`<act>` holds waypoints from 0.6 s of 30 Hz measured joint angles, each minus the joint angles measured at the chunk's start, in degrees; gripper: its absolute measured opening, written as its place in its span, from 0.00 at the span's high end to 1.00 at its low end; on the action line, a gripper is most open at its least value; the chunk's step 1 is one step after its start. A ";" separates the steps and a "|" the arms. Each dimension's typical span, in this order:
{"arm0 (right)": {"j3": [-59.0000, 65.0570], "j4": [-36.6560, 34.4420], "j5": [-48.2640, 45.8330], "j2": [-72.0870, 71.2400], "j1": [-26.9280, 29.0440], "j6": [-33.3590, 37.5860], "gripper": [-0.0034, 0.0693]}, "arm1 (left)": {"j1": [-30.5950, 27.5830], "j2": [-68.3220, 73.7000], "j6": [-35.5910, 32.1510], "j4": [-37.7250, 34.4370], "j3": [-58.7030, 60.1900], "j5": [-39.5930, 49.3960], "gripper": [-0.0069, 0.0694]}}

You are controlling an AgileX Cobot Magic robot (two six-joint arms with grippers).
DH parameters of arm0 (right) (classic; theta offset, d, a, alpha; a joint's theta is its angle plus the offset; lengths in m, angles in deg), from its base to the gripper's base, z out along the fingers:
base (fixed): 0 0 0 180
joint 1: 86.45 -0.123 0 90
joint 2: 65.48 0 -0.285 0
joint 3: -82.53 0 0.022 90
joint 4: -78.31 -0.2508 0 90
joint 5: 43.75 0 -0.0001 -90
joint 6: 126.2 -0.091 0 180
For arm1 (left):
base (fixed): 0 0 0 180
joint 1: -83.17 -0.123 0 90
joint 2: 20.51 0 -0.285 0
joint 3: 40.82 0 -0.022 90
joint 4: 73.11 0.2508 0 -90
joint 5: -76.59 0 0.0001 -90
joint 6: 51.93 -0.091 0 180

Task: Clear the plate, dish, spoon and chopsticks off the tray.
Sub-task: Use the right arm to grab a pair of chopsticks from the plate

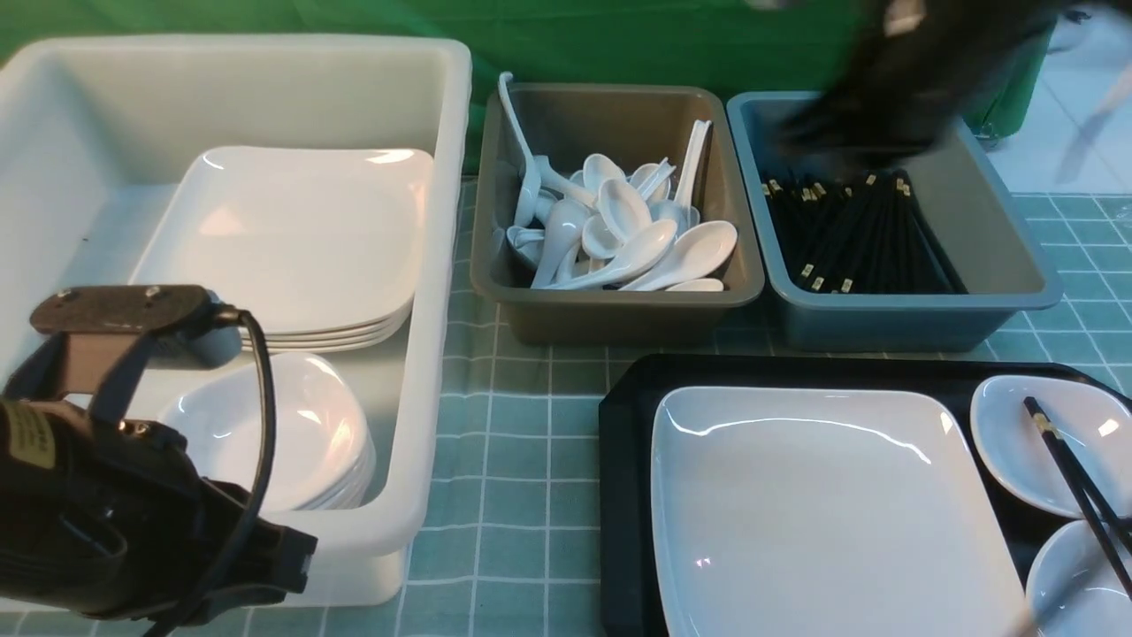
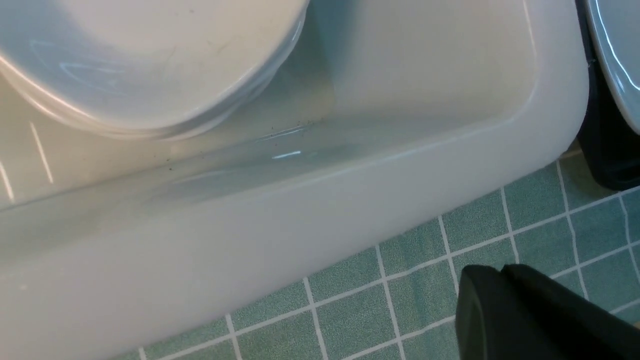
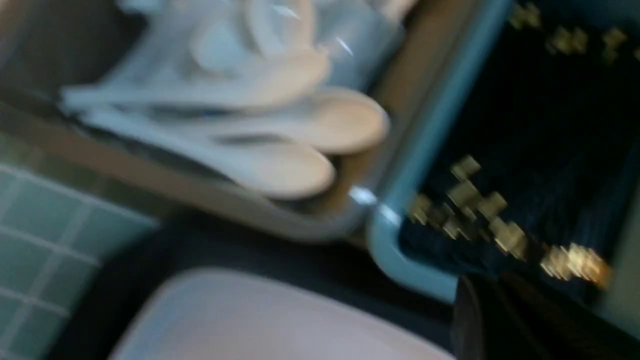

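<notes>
Chopsticks perched across two dishes could scatter at the next grasp.

On the black tray, near right on the counter, the chopsticks lie slanted over the far dish and near dish, beside the large plate. Pinching only one stick, or nudging a dish, would likely spill them; the glossy flat plate offers little hold. No spoon is visible on the tray. The right arm, a dark blur, hangs over the far blue-grey bin, jaws closed, apparently empty. The left arm sits low, near left, just outside the white bin, jaws closed on nothing.
</notes>
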 joint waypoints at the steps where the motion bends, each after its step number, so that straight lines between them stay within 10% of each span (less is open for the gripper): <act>1: 2.05 0.34 -2.27 -2.54 2.08 0.19 0.91 | 0.00 0.00 -0.32 0.00 0.00 -0.30 0.90; 8: 24.80 0.56 -3.12 -17.54 16.26 -1.74 0.89 | 0.00 0.00 -2.19 -0.11 0.00 -3.53 0.90; 18: 45.08 -3.32 23.48 -13.97 22.49 -2.46 0.23 | 0.00 0.00 -2.38 -0.22 0.00 -4.46 0.90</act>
